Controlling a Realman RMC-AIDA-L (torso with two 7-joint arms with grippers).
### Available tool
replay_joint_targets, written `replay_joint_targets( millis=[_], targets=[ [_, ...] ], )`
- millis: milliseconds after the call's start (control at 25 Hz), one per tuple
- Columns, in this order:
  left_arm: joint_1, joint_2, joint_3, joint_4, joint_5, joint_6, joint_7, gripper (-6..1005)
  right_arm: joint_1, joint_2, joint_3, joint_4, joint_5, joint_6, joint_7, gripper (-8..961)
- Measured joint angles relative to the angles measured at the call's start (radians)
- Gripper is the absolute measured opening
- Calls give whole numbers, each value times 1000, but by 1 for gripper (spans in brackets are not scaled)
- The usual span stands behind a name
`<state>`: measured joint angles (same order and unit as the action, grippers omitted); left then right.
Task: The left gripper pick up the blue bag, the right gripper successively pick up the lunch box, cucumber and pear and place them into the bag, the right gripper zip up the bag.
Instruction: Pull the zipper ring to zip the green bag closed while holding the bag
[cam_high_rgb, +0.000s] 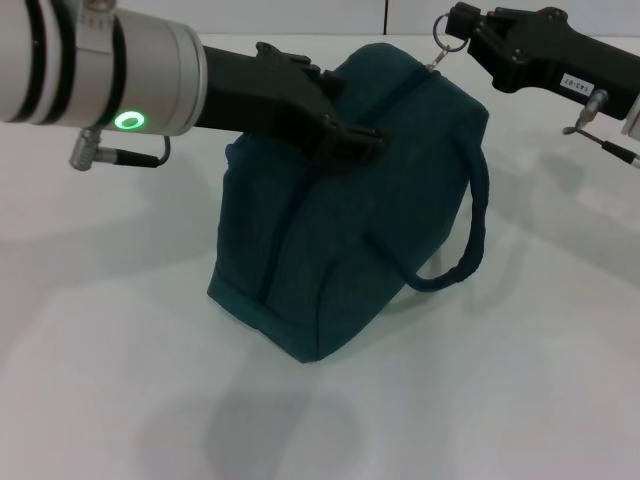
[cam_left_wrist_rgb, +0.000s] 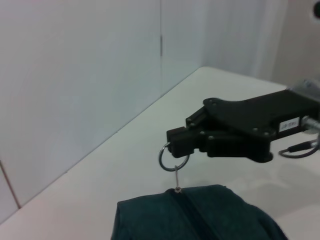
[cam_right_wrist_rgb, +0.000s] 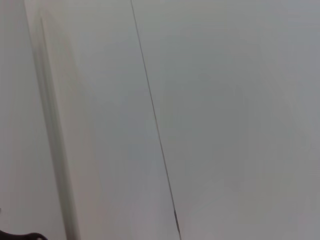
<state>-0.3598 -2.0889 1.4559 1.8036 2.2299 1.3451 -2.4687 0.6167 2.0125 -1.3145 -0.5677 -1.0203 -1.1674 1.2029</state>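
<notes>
Teal bag (cam_high_rgb: 340, 230) is steadied by the left gripper (cam_high_rgb: 345, 135) clamping its top while the right gripper (cam_high_rgb: 462, 25) pinches the ring pull (cam_high_rgb: 447, 32), likely finishing the zip.

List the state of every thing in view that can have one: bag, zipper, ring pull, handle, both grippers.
blue bag: upright on the white table, bulging.
zipper: closed along the visible stretch.
silver ring pull: pulled taut, pinched at the right gripper's tip.
loop handle: hanging loose down the side.
left gripper: shut on the bag's top.
right gripper: shut on the ring pull.
</notes>
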Motion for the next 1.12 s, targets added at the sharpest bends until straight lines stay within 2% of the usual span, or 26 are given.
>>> replay_joint_targets(
  millis=[320,960,1040,1120],
  targets=[
    [5,0,54,-29,59,-50,3,755,0,0,0,4,0,0,-3,77],
    [21,0,58,-72,61,-100,28,744,0,-2,2,1,0,-2,-5,89],
    [25,1,57,-72,61,-102,36,574,0,-2,2,1,0,-2,-5,91],
    [27,1,56,-72,62,-102,39,476,-1,-2,2,0,0,-2,-5,93]
  ],
)
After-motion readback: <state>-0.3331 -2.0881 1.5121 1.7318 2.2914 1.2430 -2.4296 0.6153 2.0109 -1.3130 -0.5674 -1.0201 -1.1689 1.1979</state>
